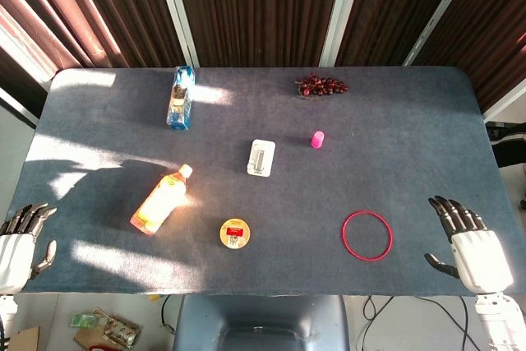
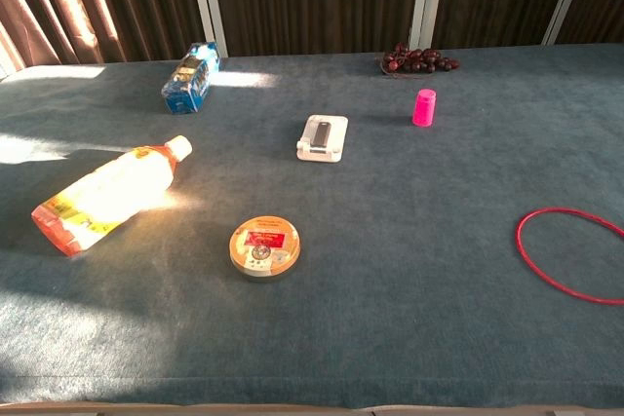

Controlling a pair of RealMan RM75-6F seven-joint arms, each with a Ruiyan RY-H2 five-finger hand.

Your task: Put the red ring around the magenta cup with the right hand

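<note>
Two hands wait at the near edge of the table point(image 1: 411, 121), the right hand point(image 1: 464, 240) with fingers spread and holding nothing, the left hand point(image 1: 20, 240) likewise idle. No step looks begun: the red ring point(image 1: 367, 236) lies flat just left of the right hand, with the magenta cup point(image 1: 317, 139) upright, well beyond the ring. Next, I judge, that right hand must reach left and pinch the thin ring off the cloth.

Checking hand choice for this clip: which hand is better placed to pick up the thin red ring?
Right. The right hand rests open just beside the thin red ring; the left hand is at the table's opposite edge.
</note>
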